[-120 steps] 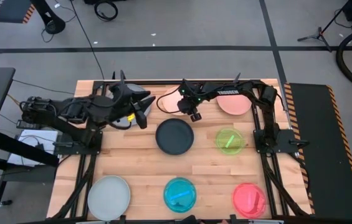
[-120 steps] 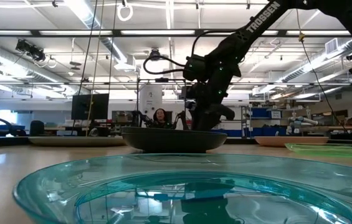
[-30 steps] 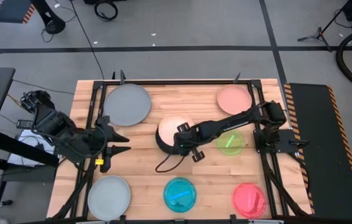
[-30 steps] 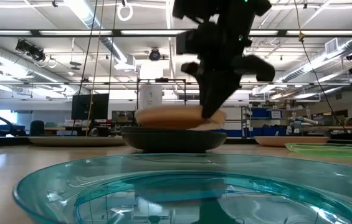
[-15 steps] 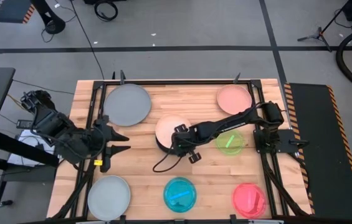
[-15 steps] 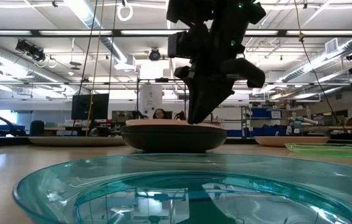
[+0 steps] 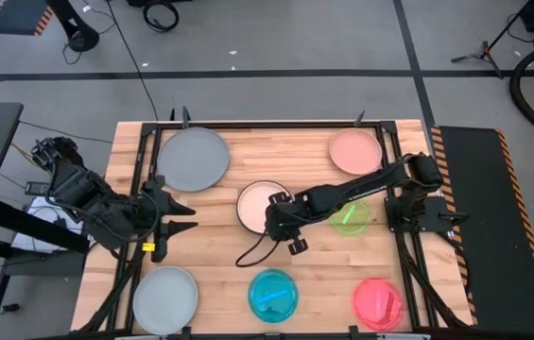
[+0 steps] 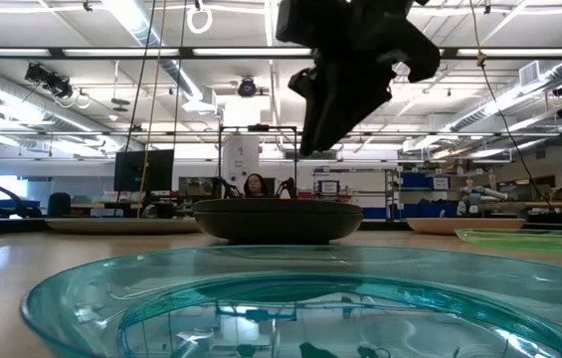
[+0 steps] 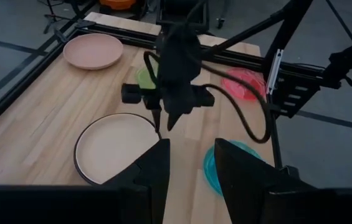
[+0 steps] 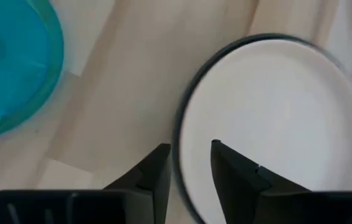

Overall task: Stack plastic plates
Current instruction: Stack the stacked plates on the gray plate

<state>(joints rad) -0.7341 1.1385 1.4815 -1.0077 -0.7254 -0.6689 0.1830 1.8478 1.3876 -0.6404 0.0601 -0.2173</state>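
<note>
one round cream plastic plate nested in black plastic plate mid-table | my right gripper released, empty, just above its rim | left gripper open, idle at left edge | risk: clipping the rim, unseating the stack

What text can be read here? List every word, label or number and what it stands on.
No text can be read in any view.
Right arm: no legible lettering.
Room behind the table, low view: anything printed there is too small to read.
</note>
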